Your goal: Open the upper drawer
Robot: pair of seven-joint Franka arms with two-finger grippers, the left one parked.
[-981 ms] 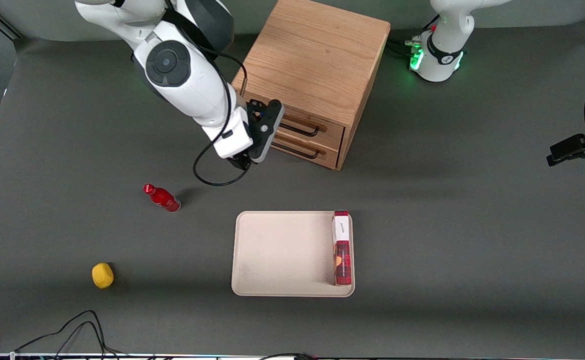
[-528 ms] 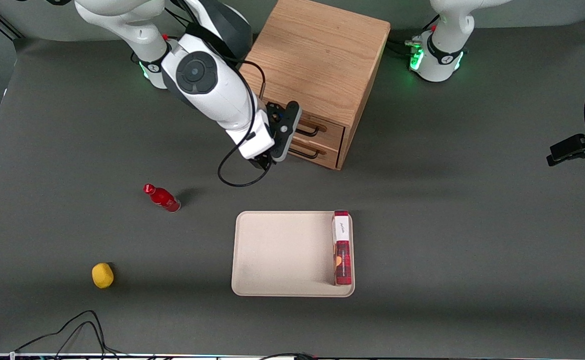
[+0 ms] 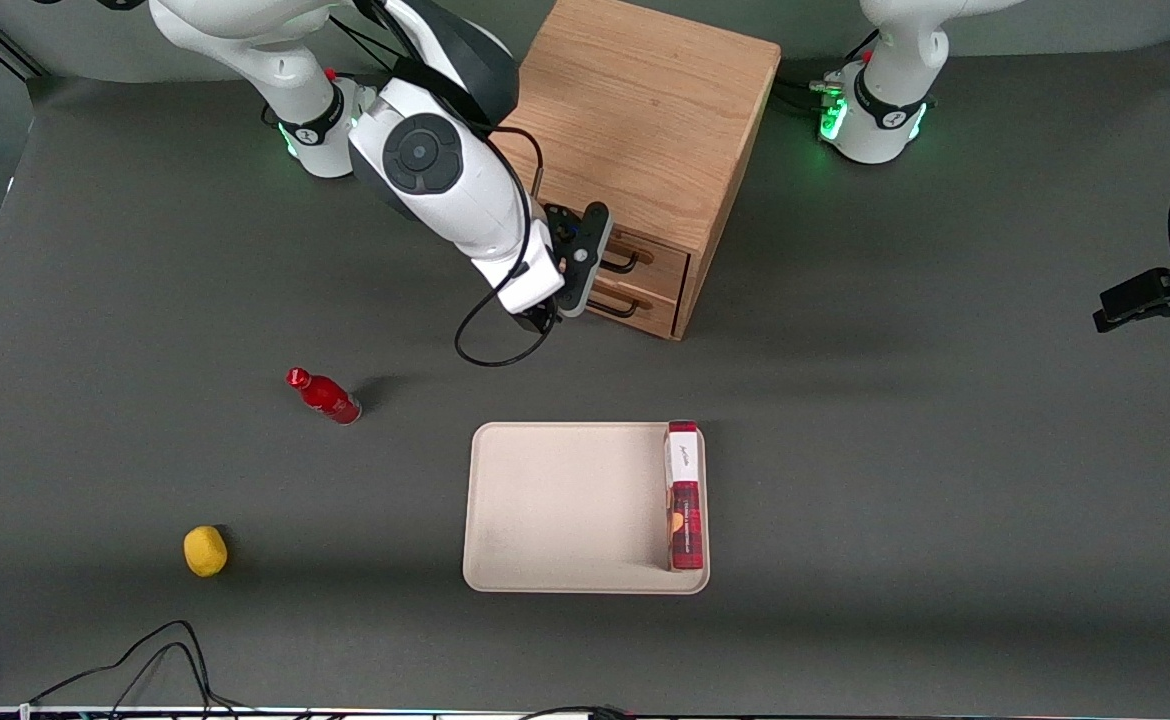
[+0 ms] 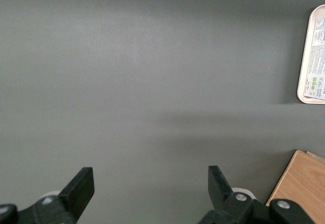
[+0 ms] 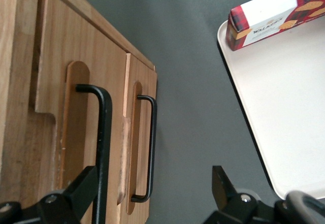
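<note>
Your gripper is hanging spread and empty in front of the upper drawer, so be centring both fingers around its handle before clamping.

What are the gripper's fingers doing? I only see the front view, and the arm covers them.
Observer: The right wrist view shows the gripper open, fingers wide apart, in front of the drawers.
Operator: Is it holding the top handle?
Observer: No. The upper drawer's handle passes just inside one finger, with nothing shut on it.
Operator: What does the red box say?
Observer: The box on the tray reads Walkers.
</note>
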